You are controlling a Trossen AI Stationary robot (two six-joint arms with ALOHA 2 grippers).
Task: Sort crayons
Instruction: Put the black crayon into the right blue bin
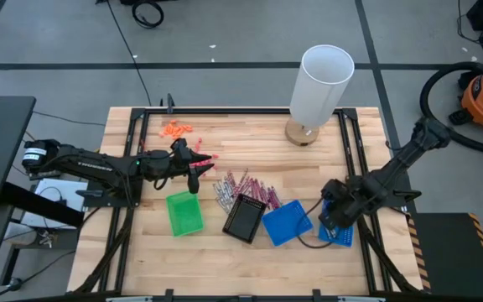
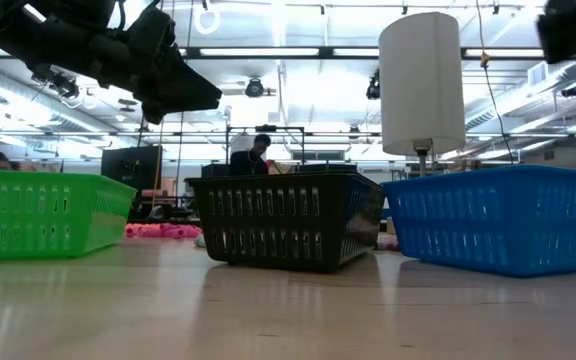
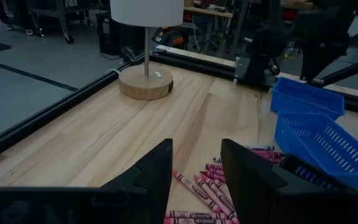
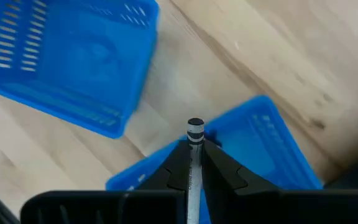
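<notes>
Your right gripper [image 4: 194, 163] clenched on thin grey-silver crayon [image 4: 194, 134], hovering over small blue plastic tray [image 4: 272, 143] near table's right edge. Your left gripper [image 1: 194, 172] released, holding nothing, above table behind green plastic tray [image 1: 184, 212]. Loose pile of pink-magenta and grey crayons [image 1: 243, 188] lies on wooden table [image 1: 250, 138], just behind black tray [image 1: 245, 219] and larger blue tray [image 1: 287, 223].
</notes>
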